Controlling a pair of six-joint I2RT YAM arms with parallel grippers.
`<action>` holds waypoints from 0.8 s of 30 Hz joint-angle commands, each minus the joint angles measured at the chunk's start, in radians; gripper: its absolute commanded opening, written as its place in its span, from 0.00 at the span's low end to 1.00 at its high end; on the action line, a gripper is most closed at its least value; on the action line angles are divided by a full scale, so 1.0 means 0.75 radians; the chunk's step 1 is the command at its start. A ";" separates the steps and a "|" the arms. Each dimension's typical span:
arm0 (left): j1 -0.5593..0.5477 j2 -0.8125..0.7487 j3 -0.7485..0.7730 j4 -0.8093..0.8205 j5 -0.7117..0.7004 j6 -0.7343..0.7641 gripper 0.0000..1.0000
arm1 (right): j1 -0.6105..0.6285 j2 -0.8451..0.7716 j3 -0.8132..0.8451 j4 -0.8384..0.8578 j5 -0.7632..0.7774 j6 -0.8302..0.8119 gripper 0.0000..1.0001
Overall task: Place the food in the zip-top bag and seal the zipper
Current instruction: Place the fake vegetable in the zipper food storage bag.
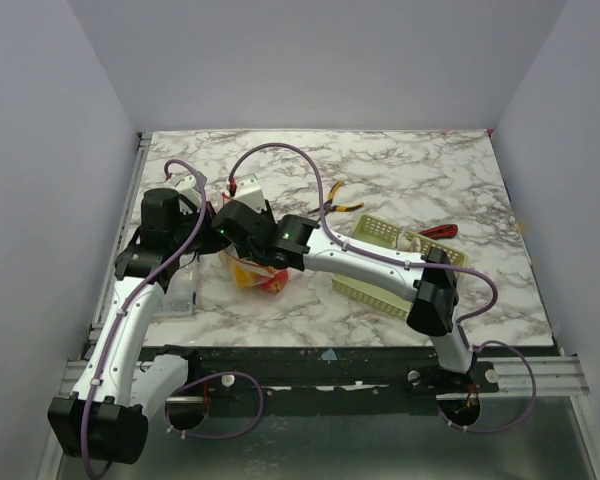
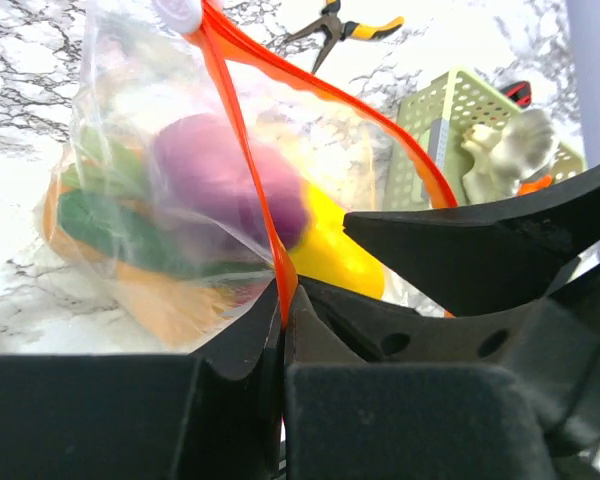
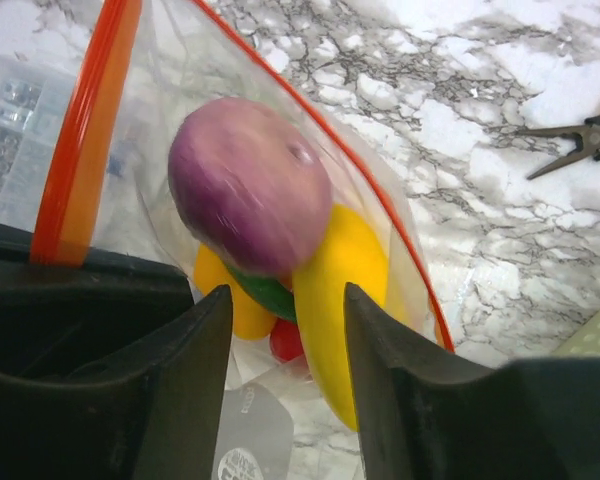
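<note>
Currently, the left hand (image 2: pixel 283 330) is clamped shut on the zipper (image 2: pixel 242 130), pinching the red-orange strip at one end of the zip-top bag (image 2: pixel 110 120). From that pinch the strip runs forward and upward, away from the left hand. Its two tracks part, one straight ahead and one bowing to the hand's right, so the mouth stands open. The food lies beyond the left fingertips, inside the bag: a purple piece (image 3: pixel 248 185), a yellow piece (image 3: pixel 345 280), and green and orange pieces beneath. The right hand (image 3: pixel 287 295) hangs at the mouth, jaws apart, gripping nothing, with the purple piece just ahead of its fingertips. Sealing will likely require a run along the strip's long axis, away from the left pinch. The right hand is nearer that free run.
</note>
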 commanded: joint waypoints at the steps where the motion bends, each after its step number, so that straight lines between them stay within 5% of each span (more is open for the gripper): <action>1: 0.009 -0.016 0.000 0.032 -0.010 0.000 0.00 | 0.009 0.026 0.040 0.013 -0.015 -0.168 0.58; 9: 0.010 -0.016 -0.020 0.041 0.007 0.002 0.00 | 0.009 -0.110 0.002 -0.050 -0.069 -0.122 0.66; 15: 0.009 0.025 -0.016 0.039 0.050 0.000 0.00 | 0.008 -0.430 -0.243 0.019 -0.178 -0.083 0.67; 24: 0.009 0.027 -0.034 0.043 0.054 0.000 0.00 | -0.072 -0.961 -0.890 0.046 0.294 0.062 0.76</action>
